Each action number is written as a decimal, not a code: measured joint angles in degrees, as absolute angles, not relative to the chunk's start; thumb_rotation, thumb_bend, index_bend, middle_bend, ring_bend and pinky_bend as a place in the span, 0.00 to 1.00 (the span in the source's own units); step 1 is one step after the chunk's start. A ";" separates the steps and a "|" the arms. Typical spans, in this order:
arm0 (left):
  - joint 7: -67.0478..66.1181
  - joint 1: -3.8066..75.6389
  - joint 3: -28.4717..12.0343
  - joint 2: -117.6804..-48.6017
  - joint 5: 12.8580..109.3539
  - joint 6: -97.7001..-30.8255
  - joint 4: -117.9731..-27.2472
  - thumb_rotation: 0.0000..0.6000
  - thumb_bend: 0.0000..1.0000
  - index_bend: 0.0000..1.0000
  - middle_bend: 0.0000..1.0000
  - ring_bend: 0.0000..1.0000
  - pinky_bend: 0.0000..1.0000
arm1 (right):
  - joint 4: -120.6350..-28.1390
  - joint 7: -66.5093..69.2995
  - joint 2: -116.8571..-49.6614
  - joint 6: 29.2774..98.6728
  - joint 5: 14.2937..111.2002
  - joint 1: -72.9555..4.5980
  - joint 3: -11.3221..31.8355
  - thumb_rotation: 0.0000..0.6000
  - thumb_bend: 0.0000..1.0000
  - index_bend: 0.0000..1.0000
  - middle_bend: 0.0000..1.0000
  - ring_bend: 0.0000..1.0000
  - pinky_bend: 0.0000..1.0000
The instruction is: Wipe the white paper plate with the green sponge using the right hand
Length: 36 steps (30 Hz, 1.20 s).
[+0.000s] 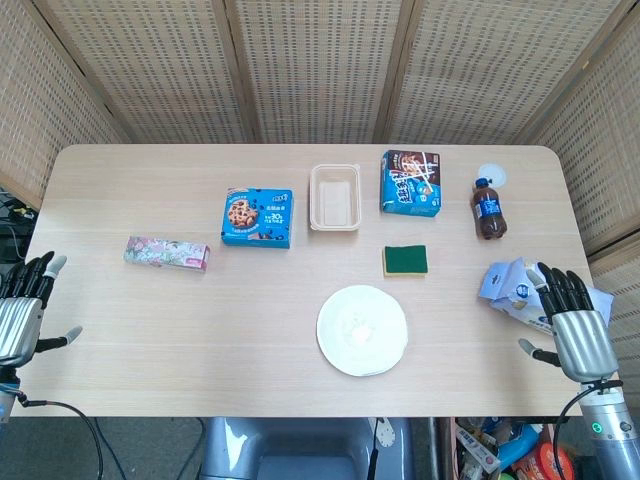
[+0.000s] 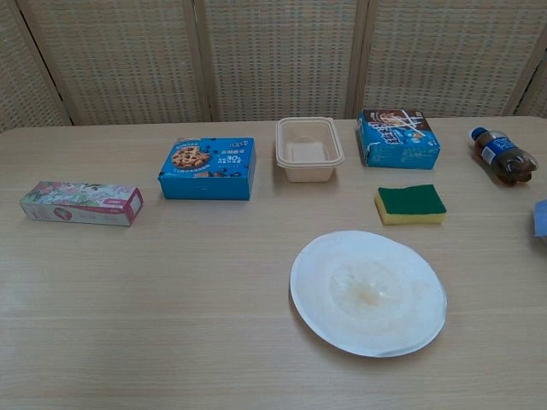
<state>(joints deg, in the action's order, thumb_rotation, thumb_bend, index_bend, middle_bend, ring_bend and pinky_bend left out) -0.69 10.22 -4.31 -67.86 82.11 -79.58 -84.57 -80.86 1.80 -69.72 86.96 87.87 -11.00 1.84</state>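
we keep our right hand [image 1: 572, 325] empty with fingers spread at the table's right edge, since the green sponge [image 1: 405, 260] lies untouched just beyond the white paper plate [image 1: 362, 330] (faintly stained mid-dish), left hand [image 1: 22, 310] likewise spread.

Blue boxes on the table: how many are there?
2. The blue cookie box lies left of the beige container; the blue chocolate box lies right of it, behind the green sponge.
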 measured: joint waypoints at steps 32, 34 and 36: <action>-4.32 11.15 -5.17 -70.39 79.27 -77.98 -82.44 1.00 0.00 0.00 0.00 0.00 0.00 | -58.03 11.31 -84.72 40.05 79.61 -42.87 10.39 1.00 0.08 0.08 0.09 0.00 0.13; -4.37 11.28 -5.38 -70.46 78.66 -77.53 -82.15 1.00 0.00 0.00 0.00 0.00 0.00 | -53.91 11.06 -87.83 37.95 79.12 -44.58 10.46 1.00 0.08 0.09 0.11 0.00 0.17; -4.30 11.44 -5.49 -70.50 78.20 -76.91 -81.86 1.00 0.00 0.00 0.00 0.00 0.00 | -50.69 10.72 -90.37 36.09 78.71 -46.01 10.41 1.00 0.08 0.10 0.13 0.02 0.20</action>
